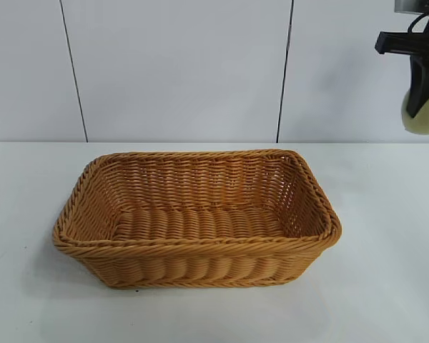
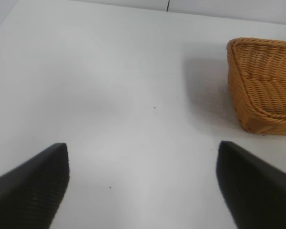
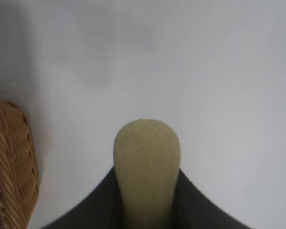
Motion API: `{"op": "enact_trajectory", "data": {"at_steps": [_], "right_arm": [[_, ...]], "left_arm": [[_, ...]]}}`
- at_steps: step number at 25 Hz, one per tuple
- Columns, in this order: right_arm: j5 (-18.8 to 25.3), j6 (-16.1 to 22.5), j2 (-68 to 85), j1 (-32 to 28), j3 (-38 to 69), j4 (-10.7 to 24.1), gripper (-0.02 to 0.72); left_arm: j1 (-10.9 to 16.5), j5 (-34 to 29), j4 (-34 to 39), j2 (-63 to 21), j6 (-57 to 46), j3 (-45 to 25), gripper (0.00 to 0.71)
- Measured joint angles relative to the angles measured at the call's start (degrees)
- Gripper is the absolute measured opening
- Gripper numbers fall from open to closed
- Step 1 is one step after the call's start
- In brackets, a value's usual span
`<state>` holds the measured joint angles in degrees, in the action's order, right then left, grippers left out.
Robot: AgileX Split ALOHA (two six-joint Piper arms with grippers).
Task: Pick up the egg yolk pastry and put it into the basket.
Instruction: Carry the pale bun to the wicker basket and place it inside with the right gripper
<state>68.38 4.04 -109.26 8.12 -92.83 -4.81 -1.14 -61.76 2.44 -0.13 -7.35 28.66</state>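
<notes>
No legible txt, labels, nos. or signs anywhere; nil.

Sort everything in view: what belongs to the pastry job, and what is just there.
Belongs to the job:
- egg yolk pastry, held in the right gripper, up in the air
- basket, nothing in it

Just there:
- white table
- left gripper, fingers open, idle beside the basket

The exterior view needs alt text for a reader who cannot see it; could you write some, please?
The right gripper holds the egg yolk pastry in the air, above and to the right of the empty wicker basket on the white table.
</notes>
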Motion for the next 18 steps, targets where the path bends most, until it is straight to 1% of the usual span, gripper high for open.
{"op": "enact_trajectory", "data": {"at_steps": [6,14,18], "right_arm": [[-0.8,0.6,0.0,9.2,0.0,-0.1,0.143],[-5.1,2.8,-0.1,21.3,0.0,-0.2,0.143],[-7.6,3.3,-2.2,25.4,0.0,-0.4,0.143]], "left_arm": [[0.0,0.0,0.0,0.0,0.0,0.0,0.609],[0.0,0.0,0.0,0.0,0.0,0.0,0.609],[0.0,0.0,0.0,0.0,0.0,0.0,0.609]]}}
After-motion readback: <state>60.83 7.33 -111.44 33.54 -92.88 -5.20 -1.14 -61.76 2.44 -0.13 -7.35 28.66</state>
